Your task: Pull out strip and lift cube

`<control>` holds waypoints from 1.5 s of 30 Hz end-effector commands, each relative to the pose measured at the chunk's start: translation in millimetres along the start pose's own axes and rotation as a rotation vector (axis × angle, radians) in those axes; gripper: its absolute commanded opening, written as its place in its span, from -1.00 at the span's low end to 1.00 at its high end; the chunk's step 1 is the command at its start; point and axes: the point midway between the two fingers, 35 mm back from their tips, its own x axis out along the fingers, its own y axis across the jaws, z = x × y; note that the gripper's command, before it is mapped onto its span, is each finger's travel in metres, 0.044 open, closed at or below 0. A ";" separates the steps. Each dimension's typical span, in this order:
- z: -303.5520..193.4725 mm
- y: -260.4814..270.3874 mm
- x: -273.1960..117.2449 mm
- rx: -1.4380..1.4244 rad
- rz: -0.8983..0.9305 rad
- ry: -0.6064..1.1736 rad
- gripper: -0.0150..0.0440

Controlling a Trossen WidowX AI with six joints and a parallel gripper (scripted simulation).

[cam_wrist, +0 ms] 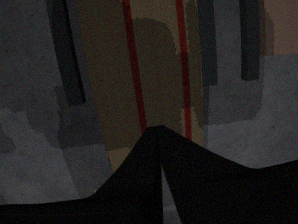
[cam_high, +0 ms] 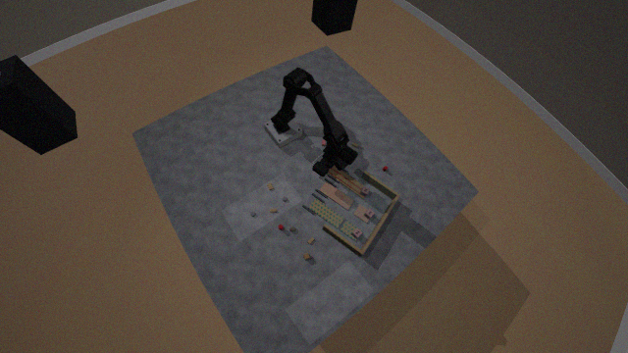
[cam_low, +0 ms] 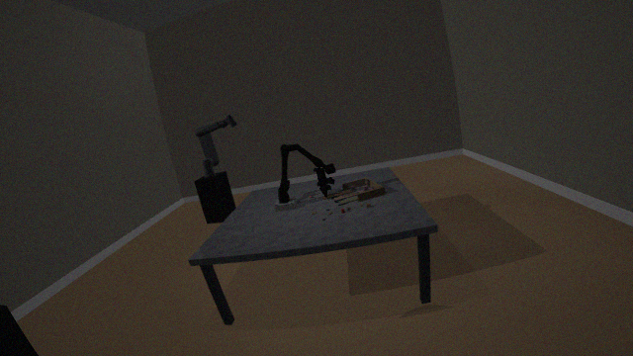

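Note:
A tan strip with red lines (cam_high: 349,182) (cam_wrist: 97,65) runs into the tray and shows no gap in the overhead view; a pink cube (cam_high: 364,191) sits at its far end. A pink strip (cam_high: 332,192) has a gap before its short far piece, which bears another cube (cam_high: 369,214). A yellow-green patterned strip (cam_high: 325,214) also has a gap before its far piece, with a third cube (cam_high: 357,233). Labels are unreadable. My gripper (cam_low: 325,195) (cam_wrist: 155,133) is shut on the near end of the tan strip, pulling it out. Its fingers hide part of that end.
A wooden-walled tray (cam_high: 380,226) (cam_low: 372,193) surrounds the far ends and is open toward the arm. Dark rails (cam_wrist: 249,42) flank the strips. Small blocks and a red piece (cam_high: 281,226) lie to one side; another red piece (cam_high: 385,168) lies beyond the tray's other side.

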 end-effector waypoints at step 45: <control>-78.7 -0.2 3.2 -0.005 0.003 0.032 -0.49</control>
